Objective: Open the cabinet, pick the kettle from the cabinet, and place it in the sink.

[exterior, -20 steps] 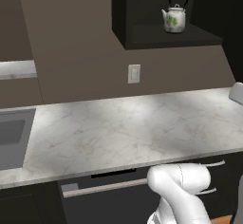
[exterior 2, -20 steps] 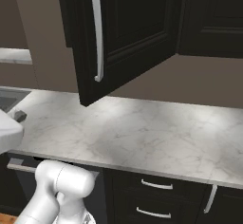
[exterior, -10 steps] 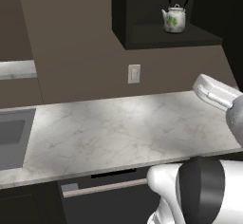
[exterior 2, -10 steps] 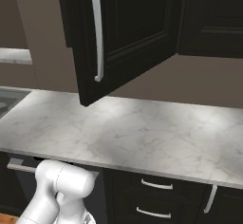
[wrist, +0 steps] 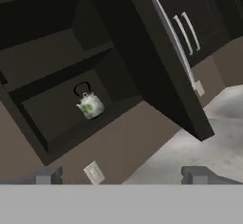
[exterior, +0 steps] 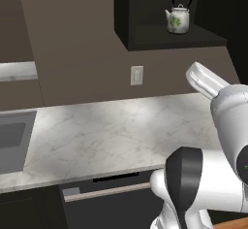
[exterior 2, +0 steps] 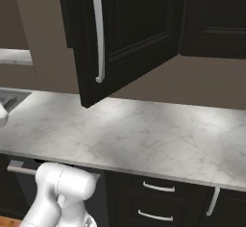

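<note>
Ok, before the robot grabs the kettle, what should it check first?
1. Cabinet door swung open: ok.
2. Kettle upright on the bottom shelf: ok.
3. Gripper open and empty: ok.
4. Kettle ahead of the gripper in the hand view, still far off: ok.
5. Door clear of the way to the kettle: ok.
6. Sink empty: cannot tell, just its corner shows.

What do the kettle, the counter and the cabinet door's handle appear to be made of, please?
The kettle looks like glazed ceramic or enamel: glossy white with a green leaf print and a thin black handle. The counter looks like polished white marble, given its grey veining. The cabinet door's handle looks like brushed metal: silver with a soft sheen.
</note>
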You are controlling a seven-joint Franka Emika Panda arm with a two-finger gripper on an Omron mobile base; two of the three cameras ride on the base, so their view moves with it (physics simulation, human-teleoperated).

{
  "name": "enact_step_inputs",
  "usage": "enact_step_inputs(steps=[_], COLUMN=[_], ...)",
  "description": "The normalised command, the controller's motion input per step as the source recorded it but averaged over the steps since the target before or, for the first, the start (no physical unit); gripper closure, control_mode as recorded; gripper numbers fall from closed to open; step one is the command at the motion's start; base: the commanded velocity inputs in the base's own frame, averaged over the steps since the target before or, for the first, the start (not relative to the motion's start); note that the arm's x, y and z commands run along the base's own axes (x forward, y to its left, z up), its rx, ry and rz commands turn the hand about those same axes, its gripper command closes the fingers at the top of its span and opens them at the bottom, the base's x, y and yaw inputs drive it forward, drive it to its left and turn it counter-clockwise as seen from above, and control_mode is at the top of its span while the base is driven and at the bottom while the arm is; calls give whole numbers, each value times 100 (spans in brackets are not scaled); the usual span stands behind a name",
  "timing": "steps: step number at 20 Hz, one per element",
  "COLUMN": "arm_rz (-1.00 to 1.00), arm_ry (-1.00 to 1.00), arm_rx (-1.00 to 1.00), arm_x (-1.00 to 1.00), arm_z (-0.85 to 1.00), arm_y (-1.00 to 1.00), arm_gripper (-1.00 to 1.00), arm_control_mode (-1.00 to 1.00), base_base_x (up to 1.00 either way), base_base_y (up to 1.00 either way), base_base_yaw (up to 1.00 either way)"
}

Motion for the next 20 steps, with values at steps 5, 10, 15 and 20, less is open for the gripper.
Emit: enact_step_inputs(steps=[5, 10, 15, 20], arm_rz=[-1, -15, -20, -23], arm_ry=[-25, -9, 0, -5], arm_rx=[11, 11, 15, 19], arm_x=[31, 29, 29, 19], arm_z=[0, 0, 2, 5], arm_y=[0, -6, -15, -14], arm_gripper=[-100, -100, -100, -100], arm_control_mode=[-100, -100, -100, -100], base_base_x=[0, 0, 0, 0], base_base_y=[0, 0, 0, 0], base_base_yaw=[0, 0, 0, 0])
